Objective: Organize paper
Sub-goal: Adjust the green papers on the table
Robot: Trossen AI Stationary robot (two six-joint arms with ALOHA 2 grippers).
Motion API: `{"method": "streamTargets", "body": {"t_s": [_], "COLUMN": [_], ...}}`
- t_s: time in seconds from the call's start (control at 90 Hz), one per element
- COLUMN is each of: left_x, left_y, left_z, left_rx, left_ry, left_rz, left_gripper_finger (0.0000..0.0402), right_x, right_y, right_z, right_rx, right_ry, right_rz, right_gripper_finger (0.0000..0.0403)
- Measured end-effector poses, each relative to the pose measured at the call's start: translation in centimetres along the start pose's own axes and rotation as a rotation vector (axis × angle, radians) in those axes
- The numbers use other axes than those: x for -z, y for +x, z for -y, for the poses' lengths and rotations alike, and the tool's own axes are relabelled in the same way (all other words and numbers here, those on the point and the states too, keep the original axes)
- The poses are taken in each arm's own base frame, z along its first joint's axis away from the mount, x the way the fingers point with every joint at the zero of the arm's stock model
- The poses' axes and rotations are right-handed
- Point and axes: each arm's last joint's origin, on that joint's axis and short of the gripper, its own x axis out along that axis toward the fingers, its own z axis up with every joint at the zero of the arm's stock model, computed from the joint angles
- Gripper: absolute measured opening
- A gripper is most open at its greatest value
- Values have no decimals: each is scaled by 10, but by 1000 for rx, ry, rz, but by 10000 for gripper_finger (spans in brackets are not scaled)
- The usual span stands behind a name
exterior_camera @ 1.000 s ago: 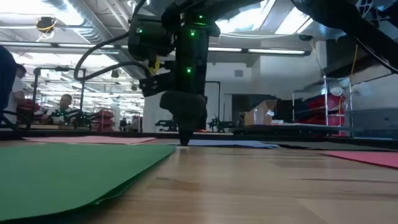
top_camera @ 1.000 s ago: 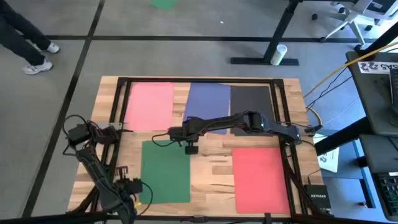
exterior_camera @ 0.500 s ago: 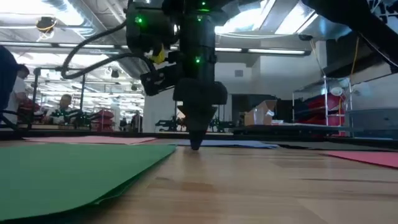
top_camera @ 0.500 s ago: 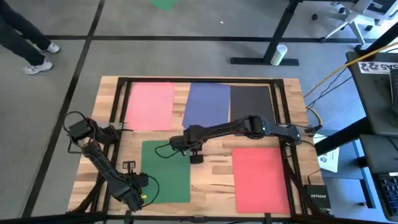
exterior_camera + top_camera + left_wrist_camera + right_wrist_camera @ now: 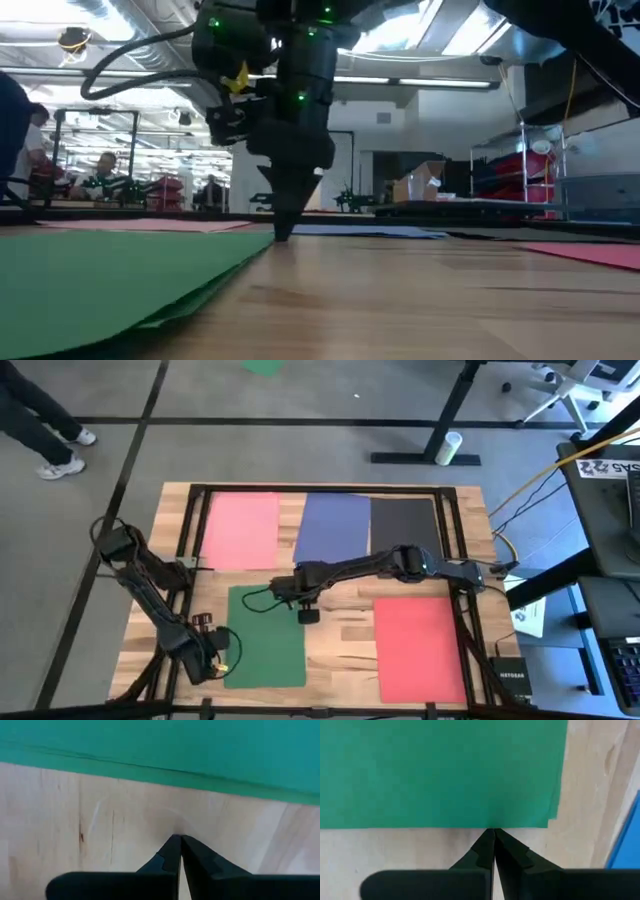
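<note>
On the tabletop [image 5: 340,630], seen from above, five sheets lie flat: pink paper [image 5: 241,531], blue paper [image 5: 335,527] and black paper [image 5: 404,523] in a row along the far side, green paper [image 5: 265,636] and red paper [image 5: 420,650] nearer me, w/ bare wood between those two.

My right end effector [image 5: 307,614] is down at the green sheet's right edge, near its far corner. Its wrist view shows the fingers pressed together, tip resting on the wood right at the green edge [image 5: 440,772], holding nothing. Low view agrees: tip touching or nearly touching the wood where the green paper [image 5: 120,280] ends.

My left end effector [image 5: 213,650] sits at the green sheet's left edge, fingers also together and empty, tip on wood just beside the green edge [image 5: 160,745].

Step in hand, I'd judge: squaring up or shifting the green stack by nudging its edges. To do it well, keep both tips low, push slowly and evenly, so the sheets slide as one and don't buckle or ride over the tip.

Room: open wood to the right of green, approx. up to the red sheet. Blue sheet's near edge is close to the right arm, so avoid dragging it.
</note>
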Motion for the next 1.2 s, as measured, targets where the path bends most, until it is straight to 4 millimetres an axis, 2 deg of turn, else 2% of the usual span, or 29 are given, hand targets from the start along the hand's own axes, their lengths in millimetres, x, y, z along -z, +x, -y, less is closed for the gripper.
{"method": "streamTargets", "body": {"t_s": [0.389,0.744,1.2], "left_x": [-7,-23,-36], "left_y": [1,4,7], "left_z": [-4,-11,-15], "left_rx": [-20,-42,-77], "left_ry": [14,30,50], "left_rz": [39,52,179], "left_gripper_finger": [0,0,0], "right_x": [-1,-1,-4], "right_y": [4,5,6], "right_z": [0,0,0], "right_rx": [8,11,11], "right_ry": [0,-3,-1], "right_rz": [0,3,31], "right_gripper_finger": [0,0,0]}}
